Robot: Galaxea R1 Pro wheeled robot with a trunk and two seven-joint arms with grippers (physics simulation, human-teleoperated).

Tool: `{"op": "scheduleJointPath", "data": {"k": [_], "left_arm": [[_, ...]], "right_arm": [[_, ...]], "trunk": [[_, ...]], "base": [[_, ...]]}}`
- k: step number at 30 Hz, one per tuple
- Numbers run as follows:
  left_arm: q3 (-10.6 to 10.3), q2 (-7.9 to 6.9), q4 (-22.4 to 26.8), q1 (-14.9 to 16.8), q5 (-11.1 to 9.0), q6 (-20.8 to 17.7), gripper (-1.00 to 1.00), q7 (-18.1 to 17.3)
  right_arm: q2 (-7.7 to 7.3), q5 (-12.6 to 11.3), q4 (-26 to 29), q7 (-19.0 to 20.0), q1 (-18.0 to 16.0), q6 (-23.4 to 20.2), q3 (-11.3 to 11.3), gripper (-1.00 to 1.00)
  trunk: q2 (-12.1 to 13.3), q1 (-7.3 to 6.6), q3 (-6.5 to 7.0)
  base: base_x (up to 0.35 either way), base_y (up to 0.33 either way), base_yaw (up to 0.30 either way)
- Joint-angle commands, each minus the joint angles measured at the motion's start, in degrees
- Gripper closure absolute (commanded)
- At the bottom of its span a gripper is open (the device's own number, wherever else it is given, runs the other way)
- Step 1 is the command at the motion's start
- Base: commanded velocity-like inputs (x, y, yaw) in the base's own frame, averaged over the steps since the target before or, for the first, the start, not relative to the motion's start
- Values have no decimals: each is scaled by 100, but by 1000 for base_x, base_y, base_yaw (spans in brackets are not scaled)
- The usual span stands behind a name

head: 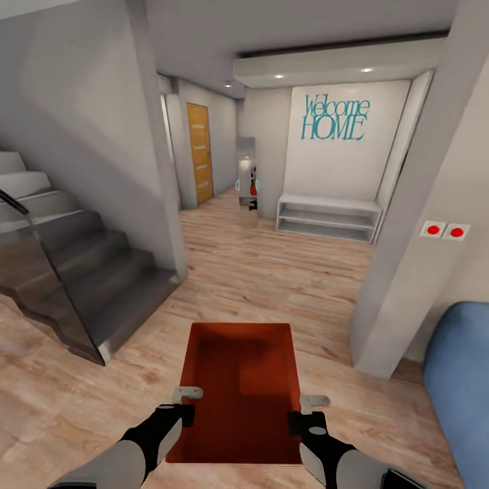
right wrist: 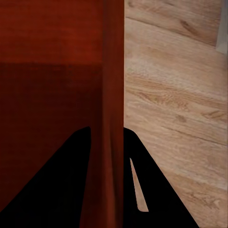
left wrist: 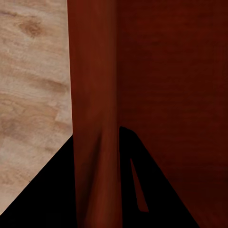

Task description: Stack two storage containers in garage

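Nearest the robot, the left claw (head: 182, 405) clamps the left wall of one storage container (head: 241, 387), and the right claw (head: 307, 411) clamps its right wall. In each wrist view a dark finger sits on either side of the thin orange-red wall, so both claws are closed on the container. It is carried low in front of the trunk, open side up, above the light wood plank floor (head: 272, 272). Its interior looks bare, and no second container can be made out.

Risks, judged from this pose:

1. Grip loss. Each claw holds only a thin wall near the container's near end. The far end overhangs unsupported, so a sudden stop or turn could let it sag or pull out of the fingers.
2. Uneven arm motion. If one arm leads the other, the walls may twist and slip.
3. Side contact. The blue sofa (head: 462, 394) lies close on the right and the staircase (head: 75, 272) with its glass panel on the left. A wide swing of the base could strike either.
4. Passage ahead. The white pillar (head: 407, 238) narrows the route toward the hall, the shelf unit (head: 329, 216) and the wooden door (head: 200, 153). The projecting container would strike first.
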State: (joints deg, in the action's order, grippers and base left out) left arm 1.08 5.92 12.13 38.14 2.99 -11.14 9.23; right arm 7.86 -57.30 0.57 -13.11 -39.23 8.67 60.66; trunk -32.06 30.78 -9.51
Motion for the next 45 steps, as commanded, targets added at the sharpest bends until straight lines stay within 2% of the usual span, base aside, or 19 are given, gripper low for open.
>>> {"op": "scheduleJointPath", "data": {"k": [1, 45], "left_arm": [[-2, -3, 0, 1, 114, -52, 100, 53], [1, 6, 0, 1, 114, -46, 100, 26]], "right_arm": [[-31, -53, -4, -91, -6, 39, -19, 100], [-41, -53, -11, -95, -6, 39, -19, 100]], "trunk": [[-8, 5, -9], [-8, 5, -9]], "base": [[322, 0, 0], [322, 0, 0]]}}
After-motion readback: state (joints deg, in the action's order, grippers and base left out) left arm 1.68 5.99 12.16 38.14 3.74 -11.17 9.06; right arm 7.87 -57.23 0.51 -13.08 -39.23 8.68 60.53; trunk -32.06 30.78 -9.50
